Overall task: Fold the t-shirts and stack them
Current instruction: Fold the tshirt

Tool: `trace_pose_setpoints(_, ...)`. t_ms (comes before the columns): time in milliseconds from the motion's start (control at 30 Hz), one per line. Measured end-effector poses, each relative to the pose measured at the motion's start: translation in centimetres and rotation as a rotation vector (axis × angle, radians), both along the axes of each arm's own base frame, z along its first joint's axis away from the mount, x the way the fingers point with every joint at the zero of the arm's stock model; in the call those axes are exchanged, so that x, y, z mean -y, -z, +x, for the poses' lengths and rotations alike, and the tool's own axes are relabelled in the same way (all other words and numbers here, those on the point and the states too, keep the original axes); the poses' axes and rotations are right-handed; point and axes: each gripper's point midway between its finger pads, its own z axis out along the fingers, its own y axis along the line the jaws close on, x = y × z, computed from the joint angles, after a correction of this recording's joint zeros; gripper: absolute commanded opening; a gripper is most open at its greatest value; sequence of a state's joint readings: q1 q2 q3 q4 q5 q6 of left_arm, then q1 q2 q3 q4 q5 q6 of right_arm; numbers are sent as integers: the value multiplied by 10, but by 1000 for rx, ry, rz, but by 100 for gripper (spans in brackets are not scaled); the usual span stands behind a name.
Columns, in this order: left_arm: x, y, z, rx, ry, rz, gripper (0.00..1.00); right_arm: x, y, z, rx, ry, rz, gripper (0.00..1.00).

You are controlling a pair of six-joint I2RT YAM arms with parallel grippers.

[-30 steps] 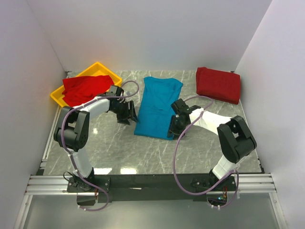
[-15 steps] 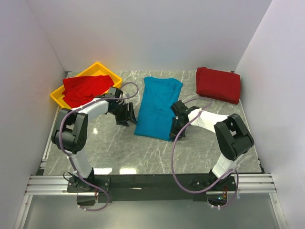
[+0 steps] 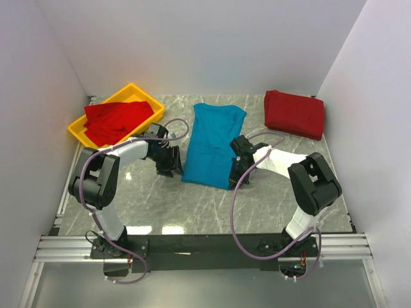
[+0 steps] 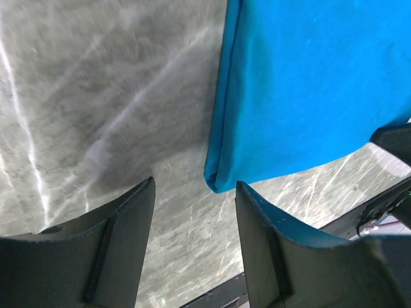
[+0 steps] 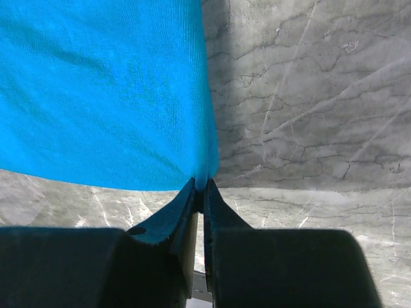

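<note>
Right wrist view: the right hand (image 5: 200, 187) has just pinched shut on the near right corner of the teal t-shirt (image 5: 96, 83), which lies lengthwise in the middle of the table (image 5: 308, 96). A second ago those fingers were apart. The left hand (image 4: 192, 196) has moved down and toward the near side and is spread, with the shirt's near left corner just ahead of its gap, untouched. One corner is held; I judge the other needs gripping before the hem can fold back.
</note>
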State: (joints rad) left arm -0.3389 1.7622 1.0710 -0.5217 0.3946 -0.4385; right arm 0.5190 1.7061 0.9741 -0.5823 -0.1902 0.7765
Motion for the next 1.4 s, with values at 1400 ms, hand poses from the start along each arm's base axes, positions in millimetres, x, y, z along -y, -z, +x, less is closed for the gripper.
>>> trace_pose_setpoints(1400, 27, 15, -16, -59, 85, 22, 30, -2, 1, 0, 5, -2, 16, 8)
